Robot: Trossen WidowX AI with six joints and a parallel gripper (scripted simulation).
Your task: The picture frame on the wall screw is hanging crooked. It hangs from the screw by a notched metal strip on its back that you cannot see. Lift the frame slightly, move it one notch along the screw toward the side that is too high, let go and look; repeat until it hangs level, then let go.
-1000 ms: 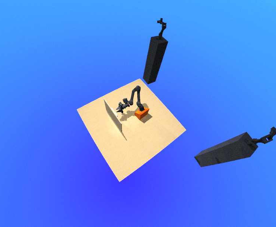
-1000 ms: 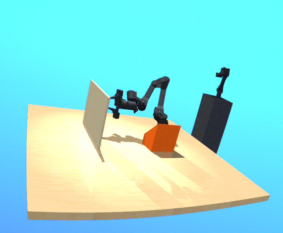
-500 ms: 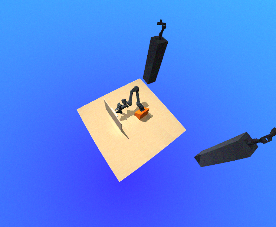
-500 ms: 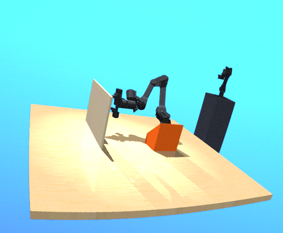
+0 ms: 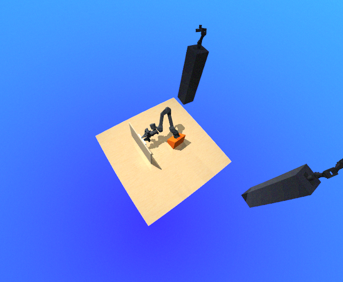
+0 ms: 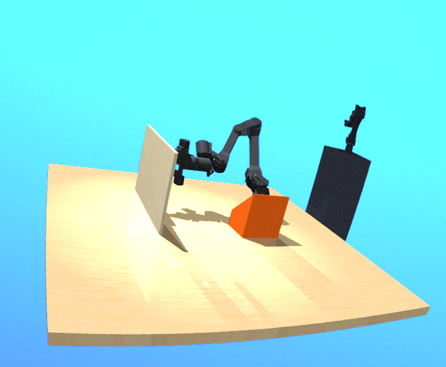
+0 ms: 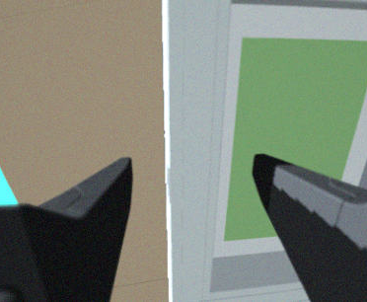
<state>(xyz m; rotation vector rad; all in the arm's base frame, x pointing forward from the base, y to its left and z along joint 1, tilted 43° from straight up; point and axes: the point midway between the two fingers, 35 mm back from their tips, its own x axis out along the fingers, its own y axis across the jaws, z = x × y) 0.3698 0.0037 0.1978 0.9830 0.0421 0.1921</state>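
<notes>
The picture frame, pale grey-white around a green picture, hangs on the front of the wall panel. My gripper is open at the frame. In the wrist view its fingers stand on either side of the frame's left-hand bar, one over the wall and one over the picture opening, with visible gaps to the bar. Whether the tips touch the wall or picture cannot be told. The screw and notched strip are hidden. The panel hides the frame and fingertips in the exterior view, so its tilt is unclear.
The arm's orange base block stands on the wooden table in front of the panel. Two dark pillars with other arms stand beyond the table; one dark pillar shows in the top and exterior views, the other pillar only in the top view.
</notes>
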